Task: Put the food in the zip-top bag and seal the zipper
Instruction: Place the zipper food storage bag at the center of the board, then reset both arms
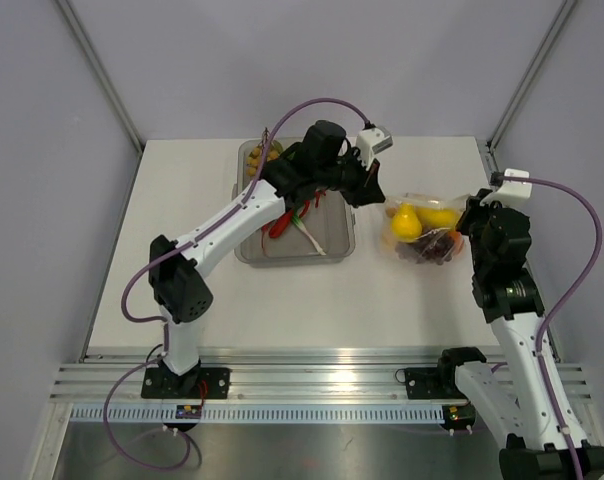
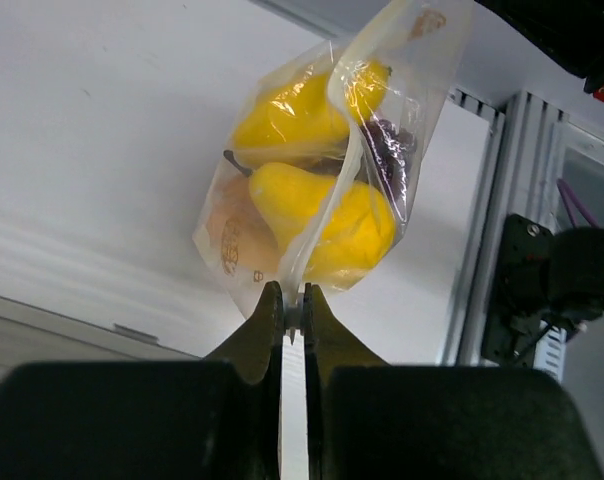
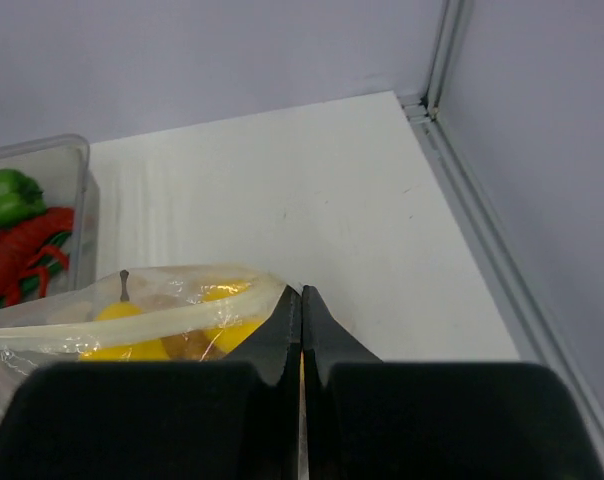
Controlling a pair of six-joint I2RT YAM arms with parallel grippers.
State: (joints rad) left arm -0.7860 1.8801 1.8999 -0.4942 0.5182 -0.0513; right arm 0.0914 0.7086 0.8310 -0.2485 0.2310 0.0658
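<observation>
The zip-top bag (image 1: 427, 232) hangs right of centre above the table, stretched between both grippers. Through its clear plastic I see yellow food (image 1: 406, 222) and purple grapes (image 1: 434, 250). My left gripper (image 2: 293, 300) is shut on the zipper (image 2: 332, 190) at the bag's left end, with two yellow pear-shaped pieces and grapes (image 2: 392, 150) just beyond it. My right gripper (image 3: 301, 295) is shut on the bag's right end, where the zipper (image 3: 132, 325) runs into its jaws. Seen from above, the left gripper (image 1: 380, 195) and right gripper (image 1: 469, 222) flank the bag.
A rigid clear tray (image 1: 250, 255) stands left of the bag under the left arm. It holds a green pepper (image 3: 7, 195) and a red lobster (image 3: 22, 255). The table's right edge rail (image 3: 482, 240) runs close to the right gripper.
</observation>
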